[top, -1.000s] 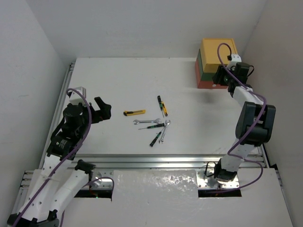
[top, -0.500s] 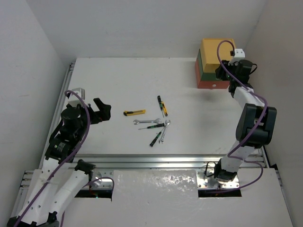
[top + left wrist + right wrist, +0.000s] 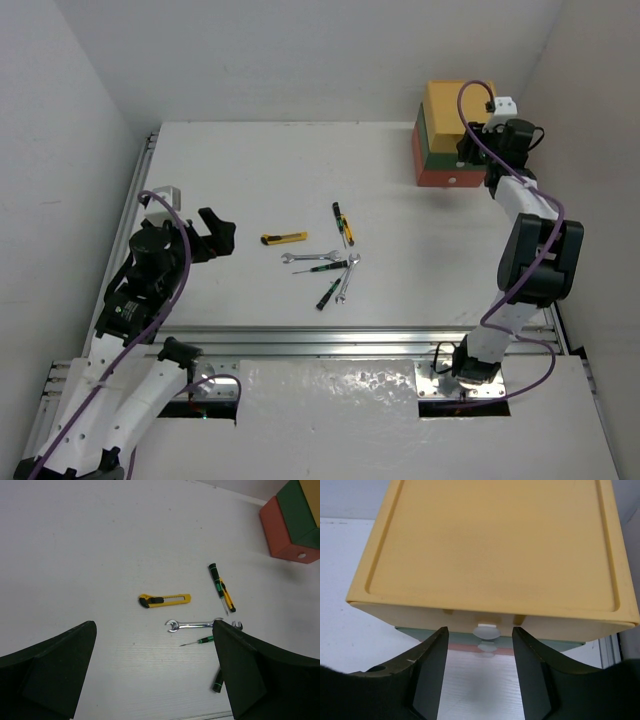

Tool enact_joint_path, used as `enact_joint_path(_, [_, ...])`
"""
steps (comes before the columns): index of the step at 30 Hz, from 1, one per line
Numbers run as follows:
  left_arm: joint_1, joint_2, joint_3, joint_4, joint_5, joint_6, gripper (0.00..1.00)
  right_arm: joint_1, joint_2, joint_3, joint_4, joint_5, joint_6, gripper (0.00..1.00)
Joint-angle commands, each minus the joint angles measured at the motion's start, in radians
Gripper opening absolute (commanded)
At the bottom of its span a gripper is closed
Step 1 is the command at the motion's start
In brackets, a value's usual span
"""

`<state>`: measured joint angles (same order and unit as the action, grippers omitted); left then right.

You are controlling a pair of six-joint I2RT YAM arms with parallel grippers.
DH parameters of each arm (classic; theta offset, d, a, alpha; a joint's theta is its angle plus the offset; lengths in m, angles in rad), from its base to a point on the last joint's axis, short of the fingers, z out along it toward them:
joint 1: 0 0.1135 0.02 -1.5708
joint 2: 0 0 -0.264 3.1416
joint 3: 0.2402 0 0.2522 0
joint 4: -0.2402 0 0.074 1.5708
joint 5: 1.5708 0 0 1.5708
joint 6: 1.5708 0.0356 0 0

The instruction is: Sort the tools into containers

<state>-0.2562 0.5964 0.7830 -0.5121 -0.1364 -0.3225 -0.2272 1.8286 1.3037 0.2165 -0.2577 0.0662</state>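
The three drawers stand stacked at the back right: yellow [image 3: 455, 100] on top, green [image 3: 440, 138] in the middle, orange-red [image 3: 440, 172] at the bottom. My right gripper [image 3: 478, 150] is open at the stack's front; in its wrist view the yellow drawer's white knob [image 3: 486, 630] sits between the open jaws, untouched. The tools lie mid-table: a yellow-black utility knife [image 3: 284, 238], a yellow-black screwdriver [image 3: 346, 231], black-green screwdrivers [image 3: 327, 292], two silver wrenches [image 3: 306, 257]. My left gripper [image 3: 215, 233] is open and empty, left of the knife.
White walls close in the table on the left, back and right. An aluminium rail [image 3: 330, 338] runs along the near edge. The orange-red drawer also shows in the left wrist view [image 3: 285, 532], far right.
My right gripper has risen from the lower drawers to the yellow drawer's knob height. The left arm has shifted very slightly.
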Motion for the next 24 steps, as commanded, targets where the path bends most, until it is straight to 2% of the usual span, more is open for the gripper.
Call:
enact_joint_path(1, [-0.011, 0.002, -0.005, 0.049, 0.008, 0.007, 1.00, 0.008, -0.006, 0.034, 0.006, 0.047, -0.037, 0.55])
enact_joint_path(5, [-0.014, 0.003, -0.005, 0.049, 0.009, 0.008, 1.00, 0.009, -0.002, 0.034, 0.015, 0.041, -0.034, 0.52])
enact_joint_path(10, [-0.018, 0.005, -0.007, 0.049, 0.008, 0.007, 1.00, 0.009, 0.026, 0.066, 0.006, 0.008, -0.034, 0.39])
enact_joint_path(15, [-0.018, 0.003, -0.007, 0.047, 0.004, 0.007, 1.00, 0.011, 0.051, 0.086, 0.003, 0.006, -0.036, 0.37])
enact_joint_path(19, [-0.018, 0.006, -0.007, 0.049, 0.006, 0.007, 1.00, 0.011, 0.041, 0.083, 0.021, -0.014, -0.048, 0.30])
enact_joint_path(21, [-0.018, 0.006, -0.007, 0.049, 0.008, 0.007, 1.00, 0.011, 0.040, 0.089, 0.021, -0.017, -0.059, 0.30])
enact_joint_path(24, [-0.018, 0.005, -0.007, 0.049, 0.009, 0.007, 1.00, 0.009, 0.040, 0.091, 0.024, -0.025, -0.059, 0.36])
